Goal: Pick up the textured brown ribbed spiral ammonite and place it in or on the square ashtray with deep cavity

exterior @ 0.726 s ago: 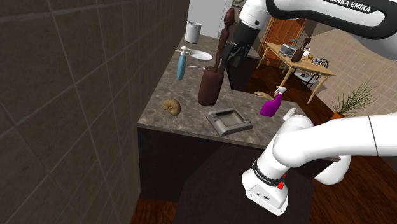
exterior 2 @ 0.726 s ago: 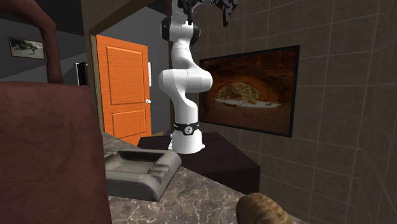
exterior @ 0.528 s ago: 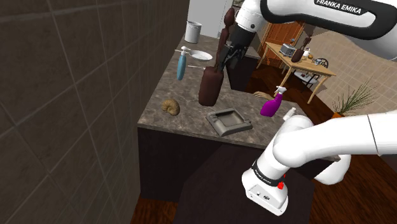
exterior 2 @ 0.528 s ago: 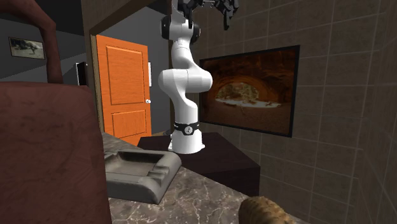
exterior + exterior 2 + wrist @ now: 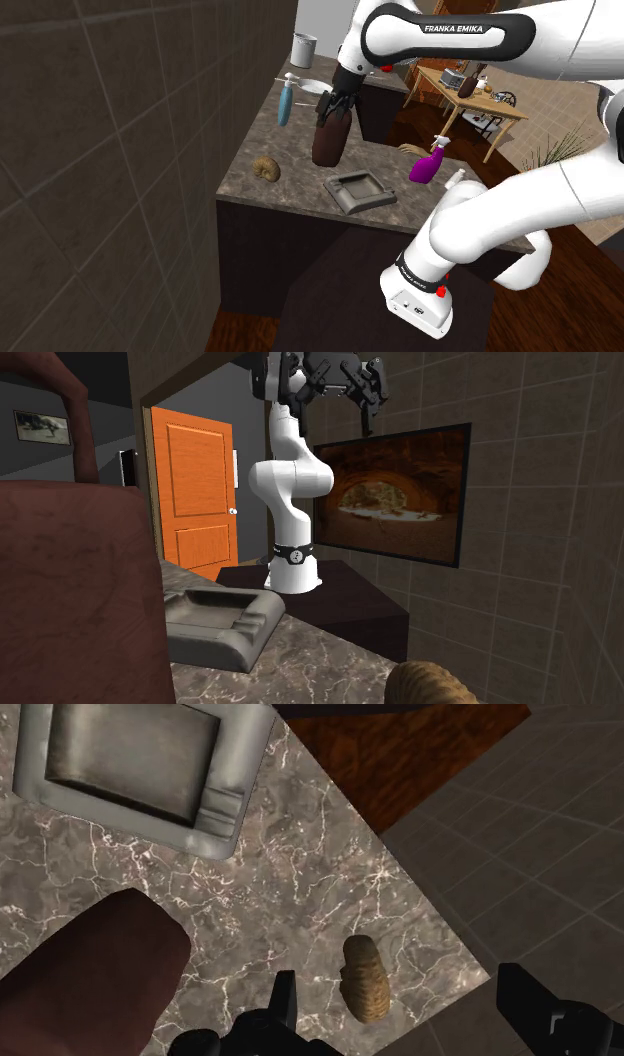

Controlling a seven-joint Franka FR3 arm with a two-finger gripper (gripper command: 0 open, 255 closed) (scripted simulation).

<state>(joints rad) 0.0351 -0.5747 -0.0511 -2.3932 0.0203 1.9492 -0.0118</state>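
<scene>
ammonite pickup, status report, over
Gripper open, empty, above the counter. Ammonite lying on the counter, apart from the ashtray. Tall brown vase close by the gripper, mind it.

Dark grey tiled wall (image 5: 110,160) takes up the left half of the shoulder view. Brown-grey veined marble worktop (image 5: 300,150) butts against it, centre frame. Reddish-brown wood floor (image 5: 480,170) lies beyond, right of centre. Light wooden table (image 5: 470,100) on slim legs, upper right; spiky potted plant (image 5: 558,155) at the right edge; pale tiled wall (image 5: 560,90) behind both. Second exterior view: orange panelled door (image 5: 195,492) left of centre; wide framed picture of a rock arch (image 5: 400,492) on grey tiles, right of centre; small framed picture (image 5: 40,424) upper left. Light soft, even.
</scene>
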